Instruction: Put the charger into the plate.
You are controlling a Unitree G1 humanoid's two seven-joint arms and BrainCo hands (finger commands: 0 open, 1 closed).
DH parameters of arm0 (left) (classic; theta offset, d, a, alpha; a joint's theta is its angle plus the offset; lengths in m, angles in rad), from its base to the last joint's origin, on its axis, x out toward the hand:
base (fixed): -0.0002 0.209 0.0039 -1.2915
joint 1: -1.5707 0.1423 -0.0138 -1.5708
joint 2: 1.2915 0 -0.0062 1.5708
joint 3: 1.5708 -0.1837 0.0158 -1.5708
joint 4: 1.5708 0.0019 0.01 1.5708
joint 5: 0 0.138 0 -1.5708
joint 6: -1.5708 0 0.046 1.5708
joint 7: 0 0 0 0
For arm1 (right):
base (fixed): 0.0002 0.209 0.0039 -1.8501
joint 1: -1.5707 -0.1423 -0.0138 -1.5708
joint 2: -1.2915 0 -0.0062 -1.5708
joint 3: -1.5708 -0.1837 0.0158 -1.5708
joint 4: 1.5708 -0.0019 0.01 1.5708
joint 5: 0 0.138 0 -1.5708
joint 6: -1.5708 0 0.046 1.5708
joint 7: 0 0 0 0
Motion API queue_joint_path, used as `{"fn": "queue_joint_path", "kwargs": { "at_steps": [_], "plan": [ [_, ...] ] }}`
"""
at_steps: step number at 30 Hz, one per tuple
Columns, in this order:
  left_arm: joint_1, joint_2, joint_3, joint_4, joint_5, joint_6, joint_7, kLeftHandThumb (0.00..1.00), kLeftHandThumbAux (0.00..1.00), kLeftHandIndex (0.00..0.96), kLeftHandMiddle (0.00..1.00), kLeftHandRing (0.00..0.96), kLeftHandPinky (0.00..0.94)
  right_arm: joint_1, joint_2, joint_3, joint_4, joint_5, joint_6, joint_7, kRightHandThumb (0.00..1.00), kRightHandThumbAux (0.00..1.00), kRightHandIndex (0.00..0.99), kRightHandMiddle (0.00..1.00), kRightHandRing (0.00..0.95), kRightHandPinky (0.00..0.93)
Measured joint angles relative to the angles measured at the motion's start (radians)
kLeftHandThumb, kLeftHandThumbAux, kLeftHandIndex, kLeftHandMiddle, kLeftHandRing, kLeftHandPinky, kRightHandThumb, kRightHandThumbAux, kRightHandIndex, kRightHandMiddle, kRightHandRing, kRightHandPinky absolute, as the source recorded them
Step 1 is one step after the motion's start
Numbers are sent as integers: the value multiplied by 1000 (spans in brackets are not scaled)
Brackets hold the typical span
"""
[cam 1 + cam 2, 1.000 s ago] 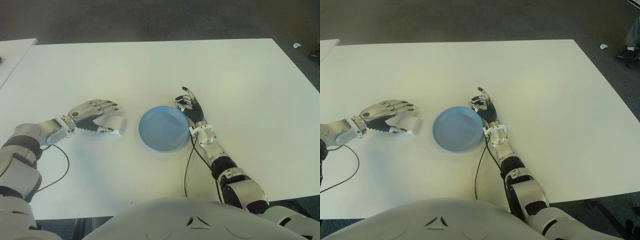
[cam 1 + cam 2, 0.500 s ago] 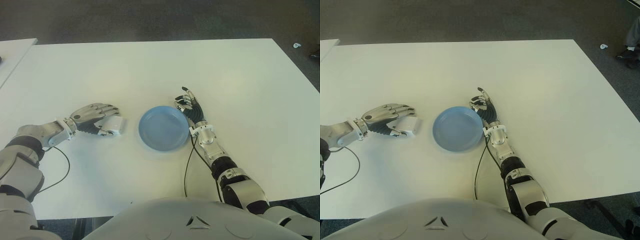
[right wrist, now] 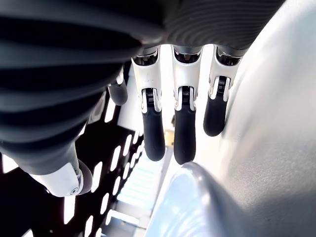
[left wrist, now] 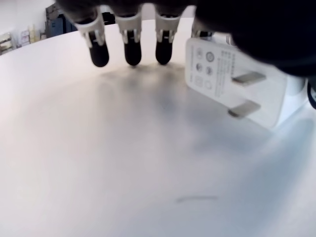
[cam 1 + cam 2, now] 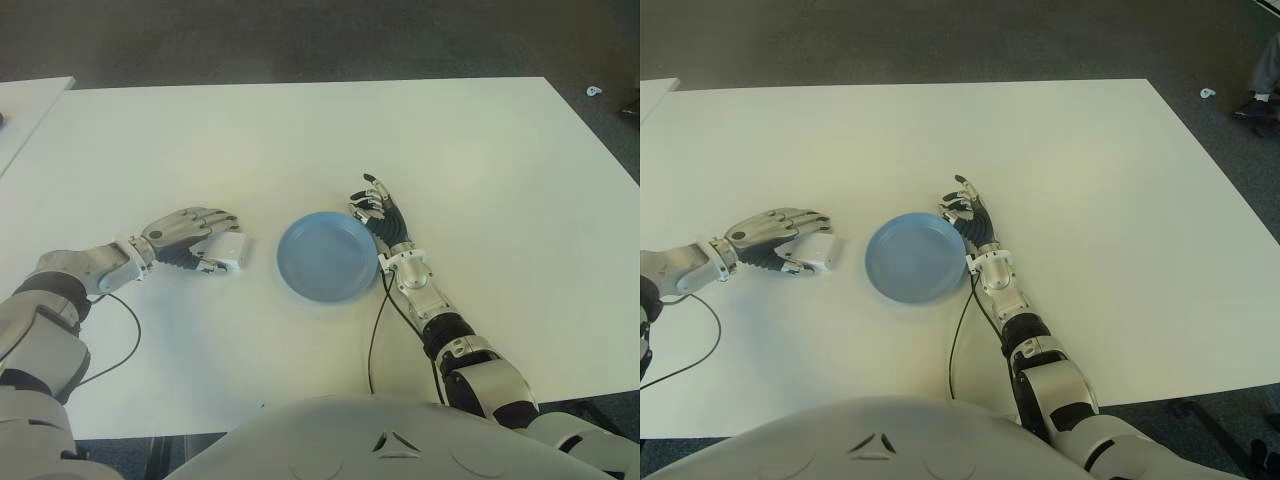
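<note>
A white charger [image 5: 229, 250] lies on the white table [image 5: 300, 140], a little left of the empty blue plate [image 5: 327, 256]. My left hand [image 5: 195, 232] is draped over it, fingers curled down on its far side and the thumb on its near side. In the left wrist view the charger [image 4: 237, 89] shows its two prongs close under the palm, while three fingertips [image 4: 131, 57] touch the table beside it. My right hand [image 5: 380, 212] shows at the plate's right rim, fingers relaxed and holding nothing.
A black cable [image 5: 372, 340] runs from my right forearm toward the table's near edge, and another cable [image 5: 125, 340] loops by my left arm. A second table's corner [image 5: 25, 105] shows at far left. Dark floor lies beyond the far edge.
My left hand has shifted only slightly over the charger. The charger, the plate and the right hand have kept their places.
</note>
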Motion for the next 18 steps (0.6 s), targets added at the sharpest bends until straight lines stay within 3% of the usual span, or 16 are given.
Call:
{"fn": "queue_joint_path", "kwargs": {
  "at_steps": [18],
  "plan": [
    [0,0,-11,-17,0,-2,5,243,229,0,0,0,0,-3,1,-1,2,-3,0,1,0,592,80,378,404,290]
  ]
}}
